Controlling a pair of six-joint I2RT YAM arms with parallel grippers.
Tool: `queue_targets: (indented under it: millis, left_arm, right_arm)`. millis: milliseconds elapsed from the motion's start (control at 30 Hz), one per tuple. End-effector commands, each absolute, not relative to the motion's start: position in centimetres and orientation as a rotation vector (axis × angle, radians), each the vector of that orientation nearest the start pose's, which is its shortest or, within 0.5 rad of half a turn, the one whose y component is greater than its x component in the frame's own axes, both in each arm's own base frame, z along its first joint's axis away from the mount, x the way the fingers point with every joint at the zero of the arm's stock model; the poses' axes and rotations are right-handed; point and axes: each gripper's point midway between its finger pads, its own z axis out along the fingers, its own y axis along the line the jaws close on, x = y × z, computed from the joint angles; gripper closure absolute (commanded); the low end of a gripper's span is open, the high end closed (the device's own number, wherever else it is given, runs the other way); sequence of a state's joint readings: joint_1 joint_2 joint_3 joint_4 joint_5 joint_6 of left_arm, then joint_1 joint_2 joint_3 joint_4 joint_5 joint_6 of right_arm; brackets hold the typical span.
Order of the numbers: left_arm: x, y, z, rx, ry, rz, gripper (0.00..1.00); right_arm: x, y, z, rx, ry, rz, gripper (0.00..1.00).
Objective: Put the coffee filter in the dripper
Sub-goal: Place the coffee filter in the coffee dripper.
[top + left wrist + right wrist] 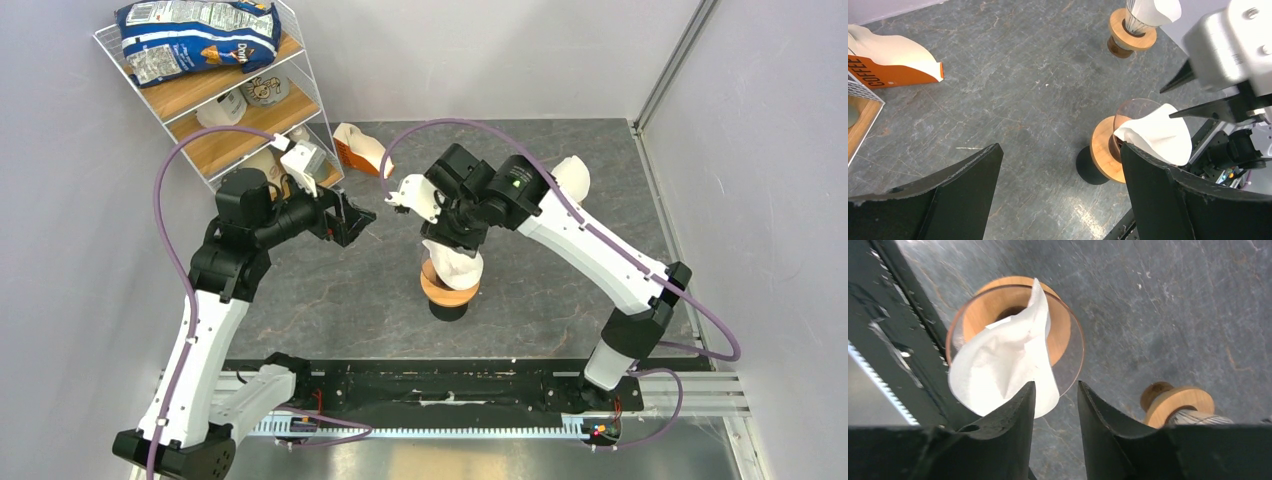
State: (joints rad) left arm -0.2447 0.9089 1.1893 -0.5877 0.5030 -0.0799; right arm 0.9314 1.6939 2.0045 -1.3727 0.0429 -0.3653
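**Where the filter lies askew in the dripper: entry and hazards**

Although the paper has reached the glass, it is not seated.

- Item 1, coffee filter (1003, 360): lies inside the dripper (1060, 330), flattened rather than opened. One point faces the centre hole and a broad lobe hangs over the near rim.
- Item 2, dripper: glass cone in a wooden collar, upright on a dark base on the counter (330, 290).
- Item 3, right gripper (1056, 387): hovers over the cone with its fingers (1018, 410) parted and pinching nothing. The filter's edge sits just beside one of them.
- Item 4, left gripper (1060, 150): spread wide and empty, well apart from the dripper.
- Sundries: orange filter packet (893, 75); a second dripper with its own filter (1130, 32); wire shelf (215, 110).

Hazards, as judged:
- The overhanging lobe could tip the light paper out over the rim.
- A finger lifting away could snag the edge and drag the filter out.
- A nudge to the collar could topple the dripper off its narrow base.

Not determinable:
- Whether the paper actually touches the finger.
- Whether its tip reaches the bottom of the cone.
- Where the seam lies.
- From above, the right arm covers at most the back edge of the cone.
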Motion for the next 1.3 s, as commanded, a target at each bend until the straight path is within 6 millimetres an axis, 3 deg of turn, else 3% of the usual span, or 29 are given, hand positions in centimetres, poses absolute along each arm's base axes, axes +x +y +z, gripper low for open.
queue_targets:
  millis: [0,200,367,700,867,1133,1267]
  left_arm:
    - [25.7,-15.6,36.5,0.458,1.755,-0.745,0.04]
    - [26.3,-16.0,37.1,0.443,1.744,-0.770,0.04]
    - [26.5,-16.0,37.2,0.421,1.746,-0.781,0.04]
    - [26.3,-15.8,37.4,0.413,1.741,-0.777,0.03]
    - [26.4,-15.7,37.3,0.411,1.743,-0.770,0.03]
    - [27.2,-15.0,37.7,0.326,1.750,-0.760,0.03]
    - [27.6,-14.7,38.4,0.301,1.737,-0.762,0.03]
  right_arm:
    - [21.7,27.5,32.1,-1.493,1.993,0.373,0.64]
    - [19.0,28.8,31.4,-1.545,1.936,0.599,0.90]
    - [19.8,29.3,29.1,-1.573,1.966,0.552,1.00]
    - [21.8,29.3,24.0,-1.609,2.023,0.332,1.00]
    - [21.7,29.0,21.5,-1.629,2.060,0.275,1.00]
    - [21.2,29.4,19.6,-1.635,2.082,0.311,0.99]
    - [20.9,29.7,19.3,-1.640,2.078,0.345,0.87]
